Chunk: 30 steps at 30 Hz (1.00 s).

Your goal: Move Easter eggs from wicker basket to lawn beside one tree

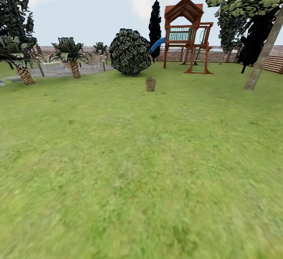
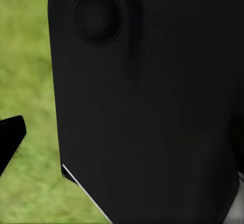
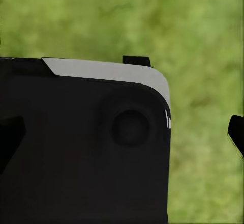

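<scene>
Far ahead on the lawn (image 1: 141, 165) stands the small brown wicker basket (image 1: 150, 84), upright in front of a round bush. The Easter eggs are hidden at this distance. A tree (image 1: 262, 55) with a pale leaning trunk rises at the right edge of the garden. In the left wrist view my left gripper (image 2: 122, 142) hangs over grass beside my black body, one fingertip (image 2: 11, 140) at the frame's edge. My right gripper (image 3: 122, 140) has its fingertips (image 3: 237, 132) set wide apart, nothing between them.
A round dark bush (image 1: 130, 51) sits behind the basket. A red wooden play tower (image 1: 187, 35) with a blue slide stands at the back by the slatted fence (image 1: 220, 54). Small palms (image 1: 71, 57) and grey paving (image 1: 59, 70) lie at the left.
</scene>
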{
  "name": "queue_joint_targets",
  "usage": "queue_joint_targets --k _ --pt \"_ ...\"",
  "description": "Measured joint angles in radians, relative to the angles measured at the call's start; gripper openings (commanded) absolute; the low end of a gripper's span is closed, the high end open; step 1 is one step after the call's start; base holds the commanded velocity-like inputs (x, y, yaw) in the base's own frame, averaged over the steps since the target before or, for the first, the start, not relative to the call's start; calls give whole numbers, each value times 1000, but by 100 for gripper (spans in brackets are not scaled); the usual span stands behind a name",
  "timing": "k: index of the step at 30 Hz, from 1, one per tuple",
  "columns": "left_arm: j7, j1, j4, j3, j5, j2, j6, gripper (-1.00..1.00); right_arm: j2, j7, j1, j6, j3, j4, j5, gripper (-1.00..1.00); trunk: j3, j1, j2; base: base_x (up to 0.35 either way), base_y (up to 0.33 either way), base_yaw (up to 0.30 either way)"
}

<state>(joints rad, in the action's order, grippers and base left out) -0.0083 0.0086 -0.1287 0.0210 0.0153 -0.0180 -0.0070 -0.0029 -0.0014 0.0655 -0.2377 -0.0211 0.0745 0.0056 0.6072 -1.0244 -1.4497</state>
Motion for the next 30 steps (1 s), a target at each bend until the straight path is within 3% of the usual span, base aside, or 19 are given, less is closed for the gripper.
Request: queue_joint_targets --k 30 --pt "0 0 0 0 0 0 -1 100 0 0 0 0 0 0 0 100 0 0 0 342 0 0"
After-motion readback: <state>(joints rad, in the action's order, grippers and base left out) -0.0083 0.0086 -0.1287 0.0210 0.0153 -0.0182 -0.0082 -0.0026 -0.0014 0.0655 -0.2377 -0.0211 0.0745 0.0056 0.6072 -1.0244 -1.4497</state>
